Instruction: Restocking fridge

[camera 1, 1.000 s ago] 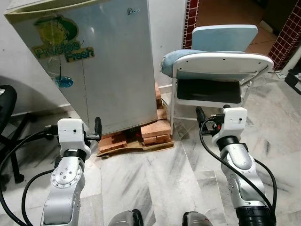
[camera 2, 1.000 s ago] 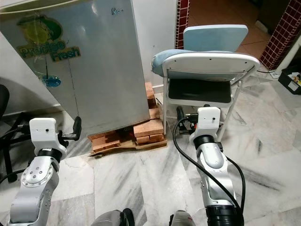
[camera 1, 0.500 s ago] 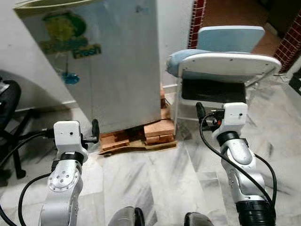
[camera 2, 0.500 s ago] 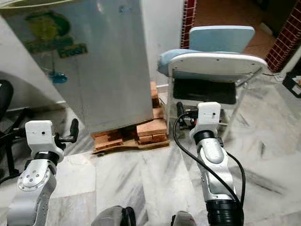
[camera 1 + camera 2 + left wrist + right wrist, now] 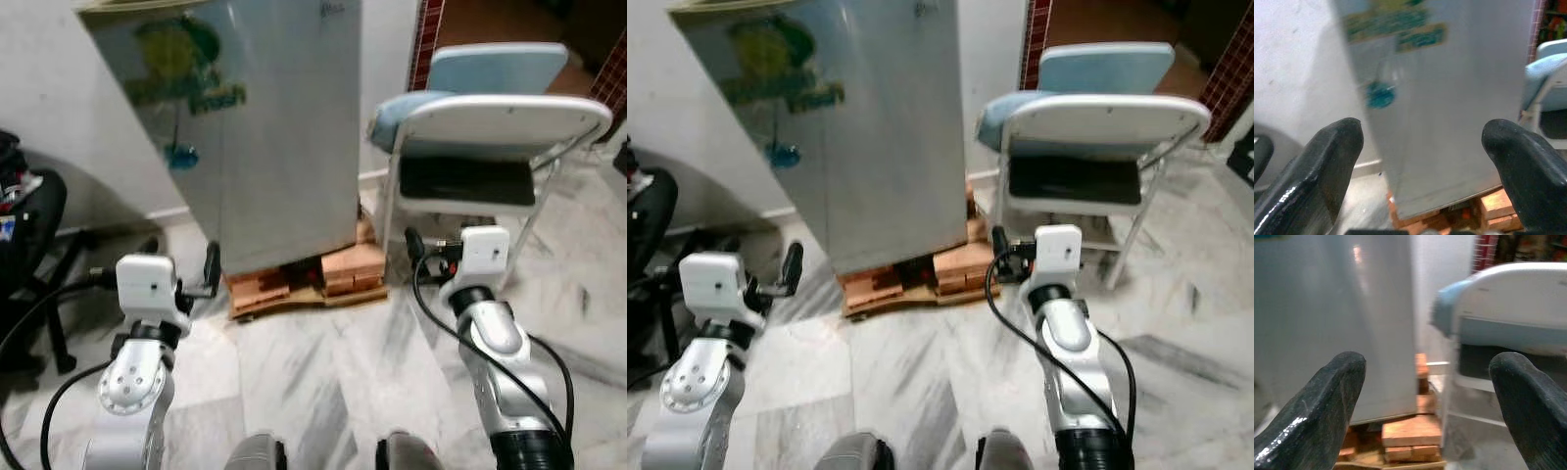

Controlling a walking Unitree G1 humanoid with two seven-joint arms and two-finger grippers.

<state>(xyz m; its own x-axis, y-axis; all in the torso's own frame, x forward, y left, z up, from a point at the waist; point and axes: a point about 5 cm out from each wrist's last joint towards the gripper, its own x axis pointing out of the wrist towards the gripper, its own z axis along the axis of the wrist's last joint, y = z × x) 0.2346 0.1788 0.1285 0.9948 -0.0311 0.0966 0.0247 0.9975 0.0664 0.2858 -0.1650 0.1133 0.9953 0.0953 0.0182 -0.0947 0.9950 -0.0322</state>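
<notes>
The fridge stands upright on wooden blocks against the wall, its door shut, ahead of the robot and slightly toward its left. The left gripper and right gripper both hang before it with jaws apart and empty. The left arm looks nearer the door. A white chair crowds the fridge's right side; open marble floor lies in front.

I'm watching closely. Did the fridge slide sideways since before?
No. The fridge sits on the same bricks beside the chair; the whole picture shifted because the camera moved.
</notes>
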